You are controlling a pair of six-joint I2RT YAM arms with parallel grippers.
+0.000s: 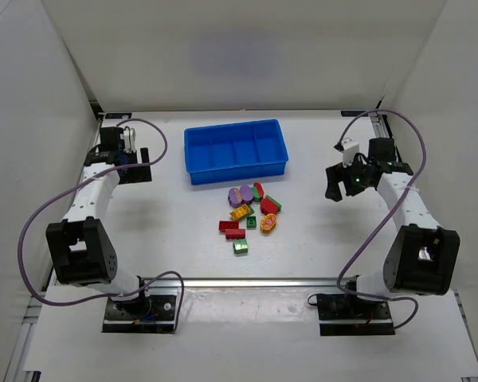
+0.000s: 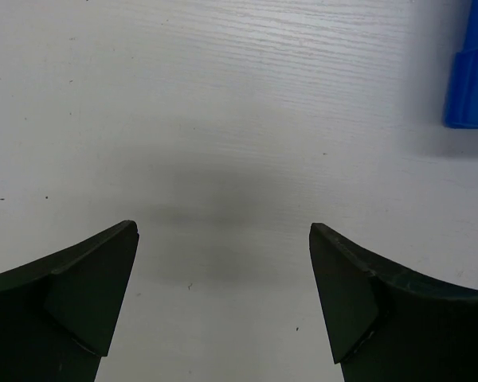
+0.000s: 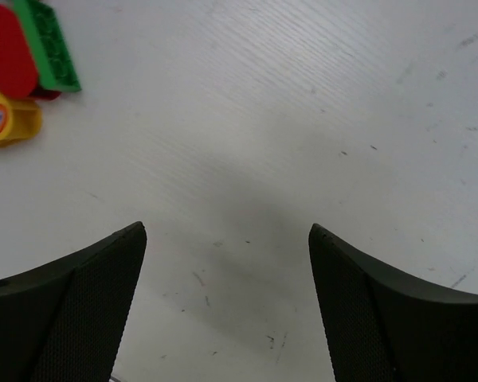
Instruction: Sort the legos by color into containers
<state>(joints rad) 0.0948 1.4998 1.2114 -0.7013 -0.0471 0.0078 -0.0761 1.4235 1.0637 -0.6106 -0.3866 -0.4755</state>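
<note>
The left pincer (image 2: 223, 231) has its two dark fingers (image 2: 64, 302) spread wide, holding nothing, with only the pale wood-grain white tabletop (image 2: 223, 119) showing between them. In the overhead view this pincer (image 1: 137, 169) sits near the left edge of the table, toward the far-left corner. A corner of the shallow bright-blue plastic tray (image 2: 470, 79) shows at the upper right of its wrist view.

The right pincer (image 3: 227, 231) is likewise spread wide and grips nothing. It hangs near the right edge of the table (image 1: 335, 188), level with the tray's near side. At the upper left of its wrist view lie a red oval brick (image 3: 8, 52), touching a green studded rectangular brick (image 3: 52, 48), and just below them a yellow rounded brick (image 3: 8, 119).

The tray (image 1: 237, 172), with four side-by-side compartments, lies toward the far edge at the table's middle. All the small bright plastic bricks (image 1: 251, 213) lie in a loose cluster on the tabletop just nearer than the tray, between the two arms. Purple ovals (image 1: 239, 194) and a red oval are nearest the tray, while a green brick (image 1: 240, 247) lies closest to the near edge.
</note>
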